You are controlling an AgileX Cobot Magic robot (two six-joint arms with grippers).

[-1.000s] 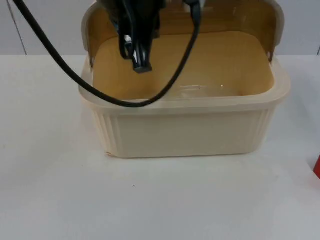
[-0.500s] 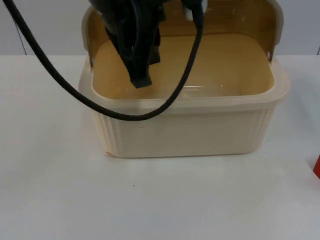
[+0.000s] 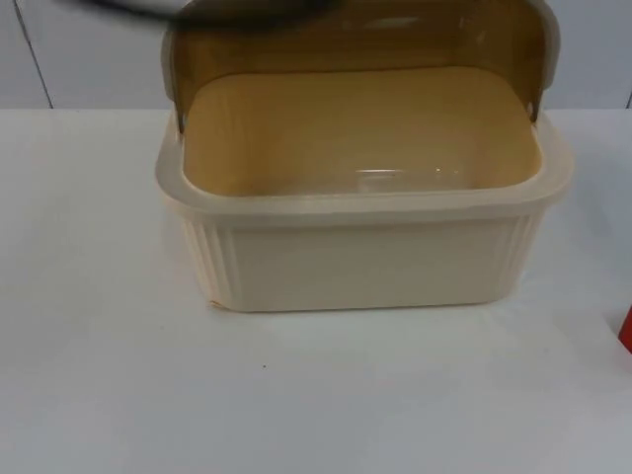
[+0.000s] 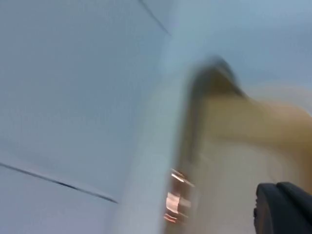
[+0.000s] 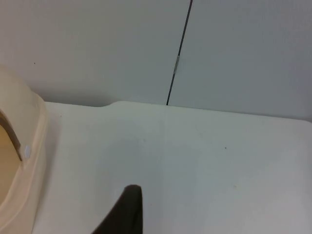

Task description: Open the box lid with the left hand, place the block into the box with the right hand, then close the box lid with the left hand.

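box (image 3: 365,257) mouth wide open from above and nothing inside, lid (image 3: 355,44) upright along the back edge walls off that side, table (image 3: 99,375) bare in front and to the left, red block (image 3: 626,331) at the right edge well clear of the box

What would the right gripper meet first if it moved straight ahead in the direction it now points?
Probably the bare white table top first: the right gripper's fingertip looks down along it, with the beige box off to one side. Beyond lies the grey partition wall. Depth is unclear, so this is a guess.
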